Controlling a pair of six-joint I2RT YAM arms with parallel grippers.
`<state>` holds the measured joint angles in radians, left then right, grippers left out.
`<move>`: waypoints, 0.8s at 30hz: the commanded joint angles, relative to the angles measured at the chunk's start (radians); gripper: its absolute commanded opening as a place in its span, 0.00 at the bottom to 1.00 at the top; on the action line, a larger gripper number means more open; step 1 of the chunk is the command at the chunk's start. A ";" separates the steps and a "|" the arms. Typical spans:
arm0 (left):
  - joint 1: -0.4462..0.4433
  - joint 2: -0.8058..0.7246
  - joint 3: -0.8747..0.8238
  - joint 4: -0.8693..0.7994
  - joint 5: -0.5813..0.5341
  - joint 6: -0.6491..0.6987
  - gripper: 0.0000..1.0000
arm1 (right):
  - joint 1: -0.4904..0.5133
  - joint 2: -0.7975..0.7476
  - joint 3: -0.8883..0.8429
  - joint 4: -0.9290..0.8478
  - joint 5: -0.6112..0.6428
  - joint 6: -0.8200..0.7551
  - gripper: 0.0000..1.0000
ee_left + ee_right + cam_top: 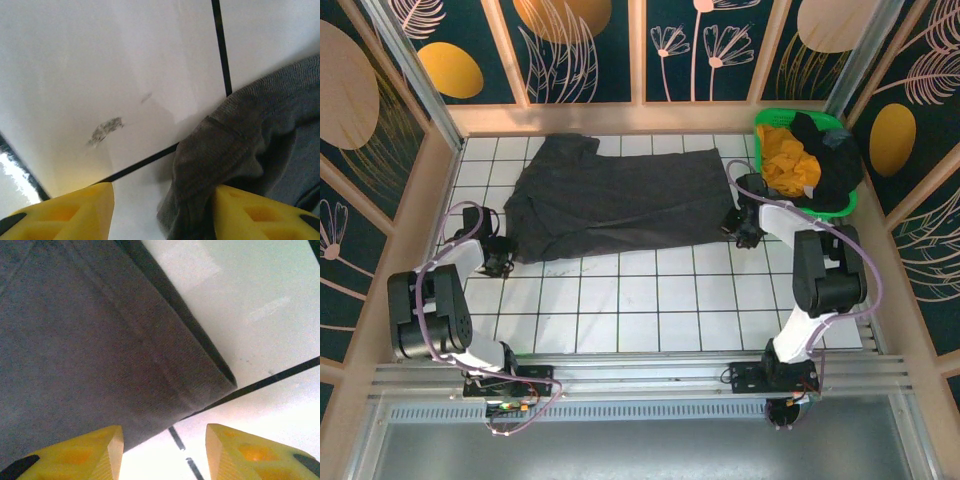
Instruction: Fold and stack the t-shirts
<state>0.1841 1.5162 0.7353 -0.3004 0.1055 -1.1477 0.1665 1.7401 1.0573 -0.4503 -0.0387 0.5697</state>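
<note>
jaws apart, our left gripper (500,258) at mid-left and right gripper (745,228) at mid-right flank the charcoal t-shirt (620,195) at its lower corners, we judge to pinch and fold it.

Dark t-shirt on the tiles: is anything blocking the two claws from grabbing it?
Nothing visible. The left claw sits at the charcoal t-shirt's near left corner, the right claw at its near right corner, with bare white tile beside them.

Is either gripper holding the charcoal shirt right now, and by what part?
Nothing is held: left gripper and right gripper stand open at the charcoal t-shirt's opposite near corners.
</note>
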 commanded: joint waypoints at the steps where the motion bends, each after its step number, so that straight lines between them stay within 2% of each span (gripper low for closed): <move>1: 0.009 0.031 -0.001 0.083 0.018 -0.046 0.48 | -0.002 0.042 0.000 0.013 0.050 -0.027 0.48; 4: 0.020 0.047 -0.009 0.118 0.012 -0.058 0.40 | 0.000 0.067 0.020 0.021 0.084 -0.032 0.47; 7: 0.036 0.072 -0.002 0.136 0.012 -0.055 0.25 | 0.006 0.102 0.043 0.009 0.111 -0.030 0.44; 11: 0.066 0.088 0.019 0.116 -0.016 -0.022 0.00 | 0.015 0.114 0.040 0.020 0.142 -0.027 0.33; 15: 0.109 0.078 0.023 0.078 -0.023 0.017 0.00 | 0.024 0.119 0.035 0.015 0.163 -0.019 0.02; 24: 0.135 -0.005 0.039 -0.092 -0.096 0.123 0.00 | 0.059 -0.001 -0.081 -0.088 0.166 0.058 0.00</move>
<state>0.2958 1.5547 0.7593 -0.2848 0.1078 -1.0801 0.2134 1.7836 1.0473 -0.4187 0.0807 0.5846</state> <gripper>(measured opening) 0.045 0.052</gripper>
